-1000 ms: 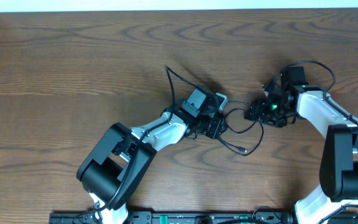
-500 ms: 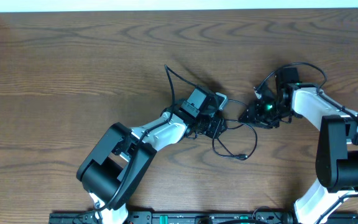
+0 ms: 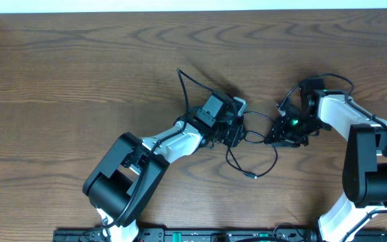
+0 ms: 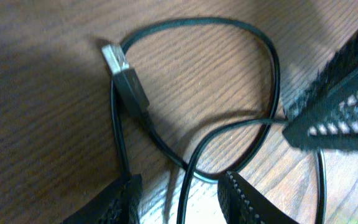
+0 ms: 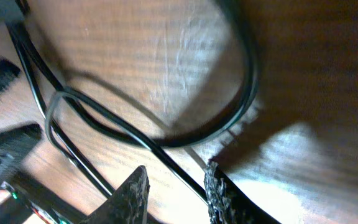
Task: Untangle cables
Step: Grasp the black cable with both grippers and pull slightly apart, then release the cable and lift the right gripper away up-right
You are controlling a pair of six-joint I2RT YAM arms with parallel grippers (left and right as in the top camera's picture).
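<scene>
One black cable (image 4: 191, 22), with one USB plug (image 4: 124, 73), lies looped on the wooden table (image 3: 79, 67) between the arms. The left gripper (image 4: 180, 193) is narrowly parted over a strand. The right gripper (image 5: 176, 186) straddles another strand; the blur leaves it unclear whether it pinches.

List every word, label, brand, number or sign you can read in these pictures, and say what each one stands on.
No text can be read anywhere.
On the thin black cable and its silver-tipped black USB plug: no print visible.
On the dark brown wooden table: only grain.
On the black rail along the table's near edge: green spots, too small to read.
</scene>
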